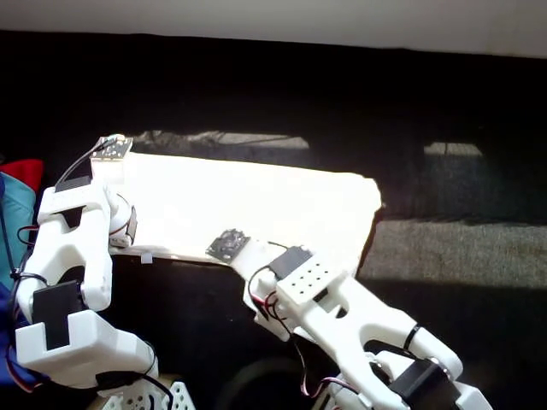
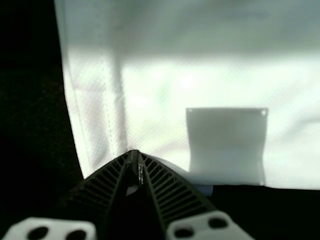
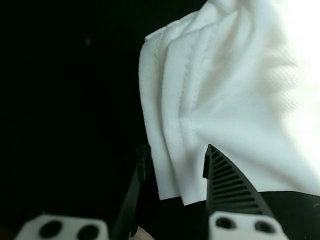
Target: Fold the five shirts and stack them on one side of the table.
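Left end effector [image 2: 135, 156], we see, pinches the white shirt [image 2: 200, 75] at its hem. Right end effector [image 3: 178, 148] gapes around a bunched corner.

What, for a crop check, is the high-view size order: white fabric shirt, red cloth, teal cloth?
white fabric shirt
teal cloth
red cloth
Both cloths are cut by the picture's edge, so their order is unsure.

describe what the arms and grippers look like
Both the left arm and right arm are white plastic shells with black motors and black and red wires. The left gripper and right gripper have dark, ribbed, tapering fingers on white bases with round holes.
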Motion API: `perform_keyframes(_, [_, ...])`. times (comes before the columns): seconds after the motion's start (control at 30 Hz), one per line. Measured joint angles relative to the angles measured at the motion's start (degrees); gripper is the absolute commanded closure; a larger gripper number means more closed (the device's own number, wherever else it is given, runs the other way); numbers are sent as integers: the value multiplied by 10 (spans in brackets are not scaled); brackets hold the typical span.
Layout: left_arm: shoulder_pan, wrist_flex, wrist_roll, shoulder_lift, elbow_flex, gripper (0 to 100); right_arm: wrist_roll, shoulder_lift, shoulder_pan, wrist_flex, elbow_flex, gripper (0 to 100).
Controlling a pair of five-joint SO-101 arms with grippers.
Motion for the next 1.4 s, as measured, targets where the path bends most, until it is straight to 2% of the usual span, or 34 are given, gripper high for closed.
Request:
perform_keyframes(0.17, [0, 0, 0, 0, 0, 990, -36, 23, -13, -45, 0, 821])
perform_keyframes(0.47, [0, 0, 0, 0, 0, 990, -46, 113, -15, -96, -6, 824])
perform_keyframes(0.57, [0, 0, 0, 0, 0, 990, -46, 135, -12, -98, -10, 908])
perform_keyframes(0.63, [0, 0, 0, 0, 0, 990, -46, 140, 4, -98, -14, 998])
perform_keyframes(0.9, [0, 0, 0, 0, 0, 990, -45, 149, 78, -98, -30, 991])
perform_keyframes(1.07, [0, 0, 0, 0, 0, 990, -45, 164, 85, -34, -86, 991])
perform_keyframes(1.23, [0, 0, 0, 0, 0, 990, 35, 171, 110, 41, -177, 991])
perform_keyframes(1.4, [0, 0, 0, 0, 0, 990, 98, 177, 188, 55, -270, 991])
